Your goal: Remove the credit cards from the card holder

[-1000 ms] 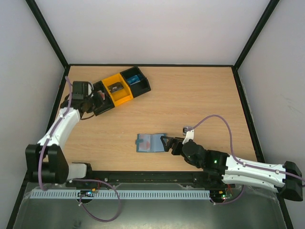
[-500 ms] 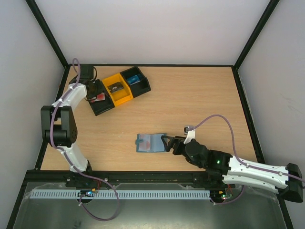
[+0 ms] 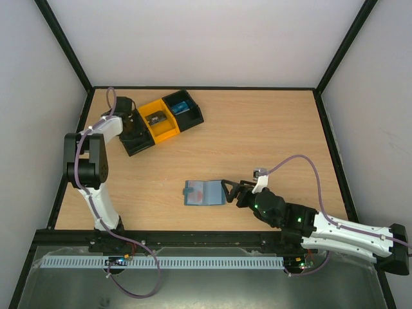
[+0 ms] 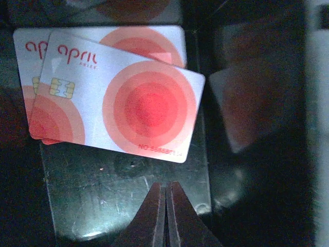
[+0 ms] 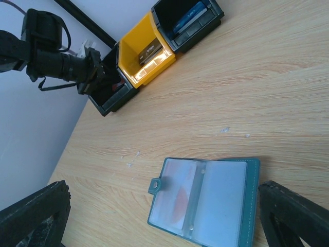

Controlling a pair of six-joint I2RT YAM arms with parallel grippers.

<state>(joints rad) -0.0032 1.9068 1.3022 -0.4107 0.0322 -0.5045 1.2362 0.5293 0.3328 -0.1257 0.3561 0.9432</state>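
Top cam: left end effector [image 3: 132,131] is down in the black end compartment of the tray [image 3: 165,134], far-left corner of the worktop [image 3: 270,135]. Can't tell its gap from up here. Right end effector [image 3: 226,191] is spread wide, well above the worktop, just right of the card holder [image 3: 203,192], which lies open and flat near the front middle. Not touching afaict.

Left wrist cam: fingers [image 4: 154,218] pressed together, nothing pinched, tips just short of two credit cards [image 4: 121,105] on the compartment floor. One overlaps the other, top one a bit skewed. Both whitish w/ red concentric circles, a chip, and "april" in red. Small print under that and the number line along the bottom edge are too blurry to read.

Right wrist cam: fingers [image 5: 36,216] far apart at the lower corners, card holder between them, nearer the right one, no contact visible. Clear pockets, a reddish shape in the left one, snap tab [image 5: 154,184] on the left edge. Yellow compartment [image 5: 160,64] holds a dark item [image 5: 149,51] w/ lettering I can't make out.
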